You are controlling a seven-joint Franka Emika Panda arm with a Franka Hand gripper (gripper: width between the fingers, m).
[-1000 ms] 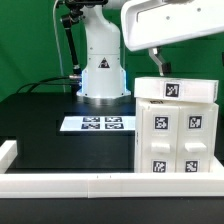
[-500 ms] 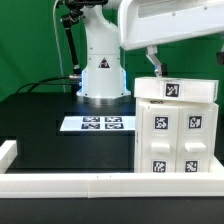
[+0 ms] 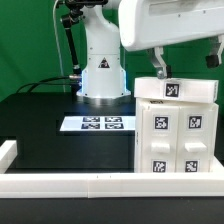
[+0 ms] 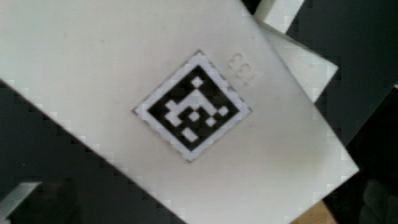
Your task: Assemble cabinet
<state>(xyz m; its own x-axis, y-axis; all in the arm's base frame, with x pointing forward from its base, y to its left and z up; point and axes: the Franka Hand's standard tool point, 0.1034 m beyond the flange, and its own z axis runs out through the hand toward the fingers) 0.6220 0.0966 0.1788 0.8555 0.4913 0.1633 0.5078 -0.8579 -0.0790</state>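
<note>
As arm shifted slightly sideways above cabinet, tool hangs just over top; spread wide; grasp pending.

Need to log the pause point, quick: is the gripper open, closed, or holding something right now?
Gripper: open. It hangs just above the cabinet, the fingertips are spread wide, and nothing visibly sits in them.

The black table carries three things. The cabinet stands upright on it at the exterior view's right, close to the front. The marker board lies flat near the middle, just beside the cabinet. Behind the board stands the white robot base. A white rail borders the front edge.
</note>
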